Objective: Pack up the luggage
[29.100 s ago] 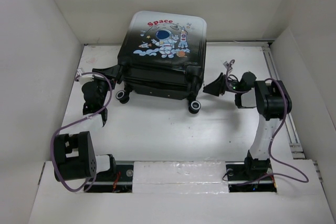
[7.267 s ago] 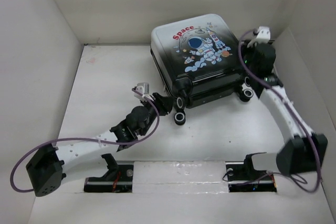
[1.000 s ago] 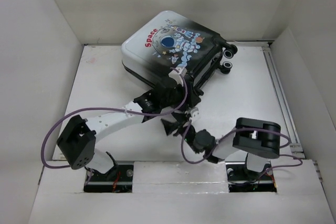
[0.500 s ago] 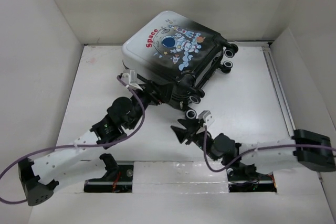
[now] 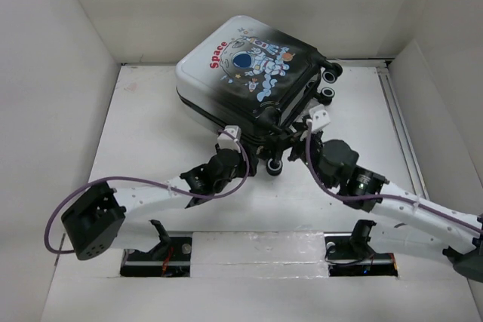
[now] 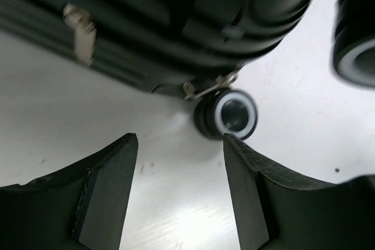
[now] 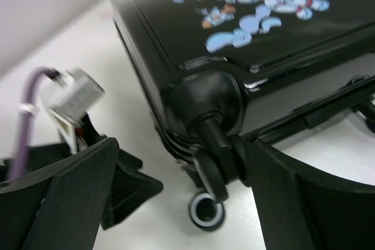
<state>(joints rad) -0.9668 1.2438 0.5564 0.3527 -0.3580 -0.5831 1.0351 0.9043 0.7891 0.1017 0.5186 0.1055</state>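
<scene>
The luggage lies closed at the back of the table, astronaut and red "Space" print facing up, turned at an angle. Its near corner has a black-and-white caster wheel. My left gripper is open and empty, low at that corner. In the left wrist view the wheel sits just beyond my left gripper, under the case's black edge. My right gripper is open and empty at the same corner from the right. In the right wrist view my right gripper straddles the caster stem.
Two more caster wheels stick out at the case's far right side. White walls enclose the table on the left, back and right. A metal zipper pull hangs on the case's side. My left gripper's fingers show in the right wrist view.
My left gripper has swung right from the case's front edge to its near corner wheel. My right gripper has risen from the table to the same corner. The luggage has barely moved.
</scene>
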